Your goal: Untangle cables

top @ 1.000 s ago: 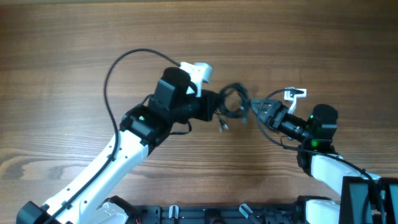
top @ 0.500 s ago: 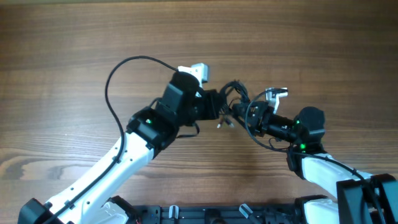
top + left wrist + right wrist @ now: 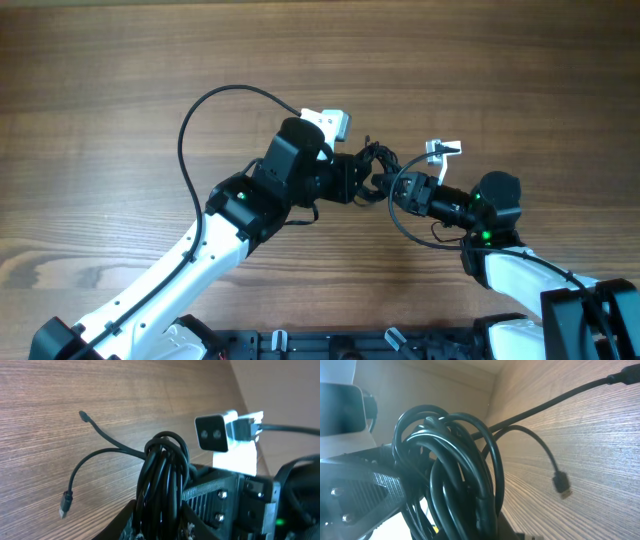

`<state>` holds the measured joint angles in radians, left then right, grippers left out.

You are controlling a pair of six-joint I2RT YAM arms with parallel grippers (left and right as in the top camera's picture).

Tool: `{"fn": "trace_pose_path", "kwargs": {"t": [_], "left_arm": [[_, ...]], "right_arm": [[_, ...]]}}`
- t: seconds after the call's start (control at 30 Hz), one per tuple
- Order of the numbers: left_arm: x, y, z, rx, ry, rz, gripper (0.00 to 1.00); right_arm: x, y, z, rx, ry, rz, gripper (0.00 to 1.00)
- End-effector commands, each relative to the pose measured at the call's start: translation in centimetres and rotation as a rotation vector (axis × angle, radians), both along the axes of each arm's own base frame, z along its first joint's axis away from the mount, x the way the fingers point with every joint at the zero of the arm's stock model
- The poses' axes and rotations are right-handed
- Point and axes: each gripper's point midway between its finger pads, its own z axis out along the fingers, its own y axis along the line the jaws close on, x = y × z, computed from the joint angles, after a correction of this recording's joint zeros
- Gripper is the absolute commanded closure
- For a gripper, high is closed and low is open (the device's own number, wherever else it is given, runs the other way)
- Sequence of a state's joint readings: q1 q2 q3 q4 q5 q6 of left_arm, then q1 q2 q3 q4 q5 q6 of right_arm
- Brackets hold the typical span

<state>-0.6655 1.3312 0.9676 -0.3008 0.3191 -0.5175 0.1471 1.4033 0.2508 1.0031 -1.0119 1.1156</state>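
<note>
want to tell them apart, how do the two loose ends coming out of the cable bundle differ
In the left wrist view, the upper loose end runs almost straight; the lower loose end sweeps round in a curve. The upper one finishes in a small dark rounded tip, the lower one in a blockier plug with a paler tip. Both are thin black cords leaving the coiled bundle.

The left arm [image 3: 190, 262] and right arm [image 3: 522, 276] have white shells, black joints, green lights [image 3: 243, 195], white wrist cameras [image 3: 328, 122].
</note>
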Motion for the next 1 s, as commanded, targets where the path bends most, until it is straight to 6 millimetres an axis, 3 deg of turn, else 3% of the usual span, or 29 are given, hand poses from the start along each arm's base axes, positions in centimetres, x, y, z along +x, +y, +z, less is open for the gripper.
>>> {"fn": "trace_pose_path", "kwargs": {"t": [0.0, 0.03, 0.1, 0.23, 0.27, 0.33, 0.43, 0.5, 0.67, 0.87, 0.97], "left_arm": [[-0.7, 0.0, 0.4, 0.019, -0.042, -0.065, 0.75], [-0.7, 0.0, 0.3, 0.020, -0.041, -0.065, 0.78], [-0.4, 0.4, 0.0, 0.042, -0.045, -0.040, 0.96], [0.1, 1.3, -0.5, 0.086, -0.048, 0.003, 0.96], [0.1, 1.3, -0.6, 0.087, -0.047, 0.003, 0.96], [0.1, 1.3, -0.6, 0.097, -0.060, -0.008, 0.96], [0.2, 1.6, -0.9, 0.125, -0.074, -0.011, 0.96], [0.7, 3.2, -1.9, 0.204, -0.071, 0.056, 0.96], [0.7, 3.7, -2.4, 0.243, -0.067, 0.075, 0.96], [-0.4, 1.2, -1.9, 0.213, -0.105, 0.011, 0.96], [-1.3, 0.4, -2.0, 0.215, -0.105, -0.020, 0.96]], "right_arm": [[-0.6, 0.4, 0.4, -0.007, -0.051, 0.052, 0.94], [-0.7, 0.4, 0.4, -0.007, -0.052, 0.055, 0.94], [-1.0, 0.6, 0.5, -0.004, -0.052, 0.076, 0.94], [-1.2, 0.6, 0.5, -0.011, -0.074, 0.087, 0.90], [-1.0, 0.4, 0.5, -0.012, -0.075, 0.079, 0.86], [-0.6, -0.3, 0.4, -0.012, -0.072, 0.058, 0.54], [-0.3, -1.6, 0.5, -0.005, -0.068, 0.046, 0.36], [-0.4, -3.2, 0.7, 0.006, -0.070, 0.049, 0.29], [0.3, -5.0, 1.1, 0.041, -0.016, 0.000, 0.25], [-0.6, -2.2, 1.5, 0.045, -0.027, 0.067, 0.28], [-0.7, -1.0, 1.5, 0.042, -0.028, 0.066, 0.34]]}}
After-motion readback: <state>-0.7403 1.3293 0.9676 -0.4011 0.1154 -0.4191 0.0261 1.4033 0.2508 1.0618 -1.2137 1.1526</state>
